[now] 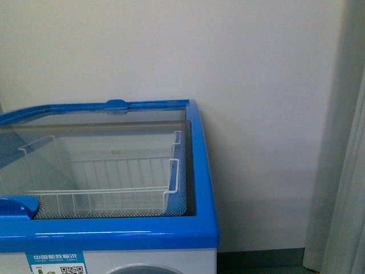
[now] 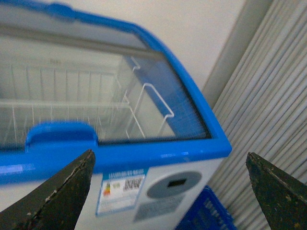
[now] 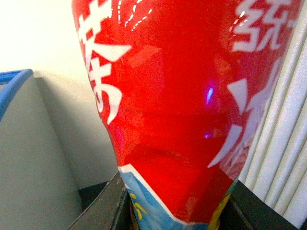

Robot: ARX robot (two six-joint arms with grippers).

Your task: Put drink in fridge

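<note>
**Beside the fridge: drink held in the right claw, left claw wide open**

Close to the right wrist camera, the drink (image 3: pixel 182 96) fills most of the view; its red label with white characters is pressed between the dark fingers (image 3: pixel 103 203) of the right claw (image 3: pixel 177 213), which is closed on the bottle's lower part. The drink is outside the fridge, whose white side wall and blue rim show beyond it, with a pale curtain on the other side.

The left claw (image 2: pixel 170 154) is spread wide, its two dark fingertips (image 2: pixel 72 187) far apart with nothing between them. Beyond them lie the fridge's near right corner, a grey oval display (image 2: pixel 173 184), a printed sticker (image 2: pixel 120 189) and, lower down, a blue basket (image 2: pixel 206 215).

From the front, the fridge (image 1: pixel 202 171) stands against a plain wall (image 1: pixel 171 51). A white wire rack (image 1: pixel 102 200) sits inside under the glass lid (image 1: pixel 102 123), and a blue handle (image 1: pixel 17 205) lies at the near left.
</note>
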